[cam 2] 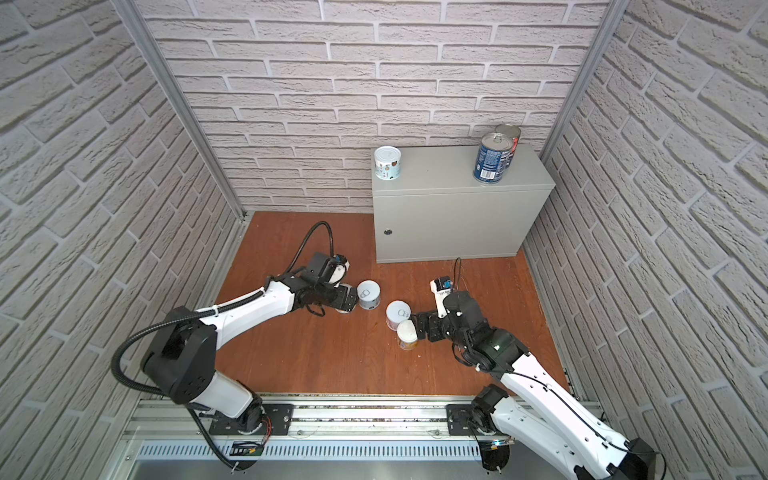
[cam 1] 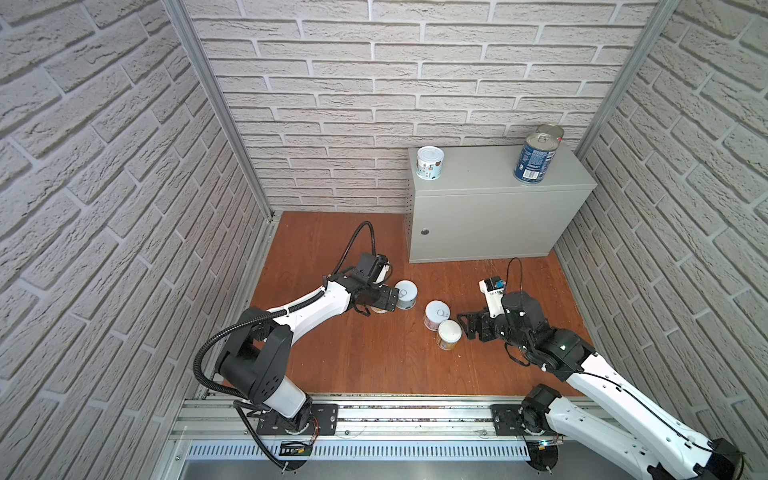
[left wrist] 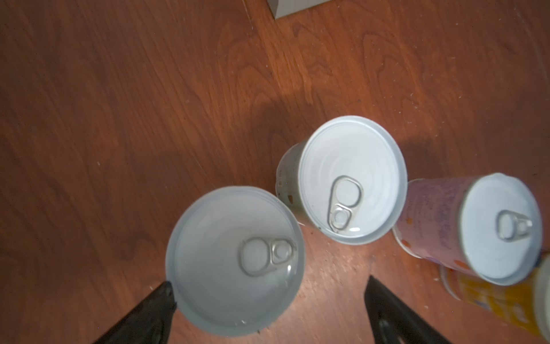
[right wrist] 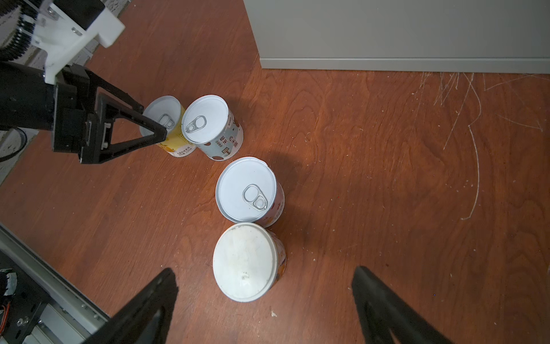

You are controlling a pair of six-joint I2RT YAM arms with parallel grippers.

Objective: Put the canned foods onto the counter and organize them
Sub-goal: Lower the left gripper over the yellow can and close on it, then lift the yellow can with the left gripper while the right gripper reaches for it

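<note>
The grey counter (cam 1: pixel 478 170) (cam 2: pixel 440 170) carries a white-labelled can (cam 1: pixel 430 163) at its left end. At its right end stand two taller cans, one blue and one red. Several short cans stand on the wooden floor. My left gripper (cam 1: pixel 388 299) (left wrist: pixel 269 283) is open astride a yellow-labelled can (left wrist: pixel 235 259) (right wrist: pixel 178 149), one finger at its rim. Beside that stands a grey can (cam 1: pixel 405 294) (left wrist: pixel 351 178), then a pink can (cam 1: pixel 437 315) (right wrist: pixel 247 189). My right gripper (cam 1: pixel 466 326) (right wrist: pixel 265 273) is open just short of the plain-lidded orange can (cam 1: pixel 449 334) (right wrist: pixel 244 262).
Brick-patterned walls close in the wooden floor (cam 1: pixel 353 361) on three sides. The counter's front door (cam 1: pixel 482 224) with its round lock faces the arms, and its base (right wrist: pixel 387 64) lies beyond the floor cans. A metal rail (cam 1: pixel 395 415) runs along the near edge.
</note>
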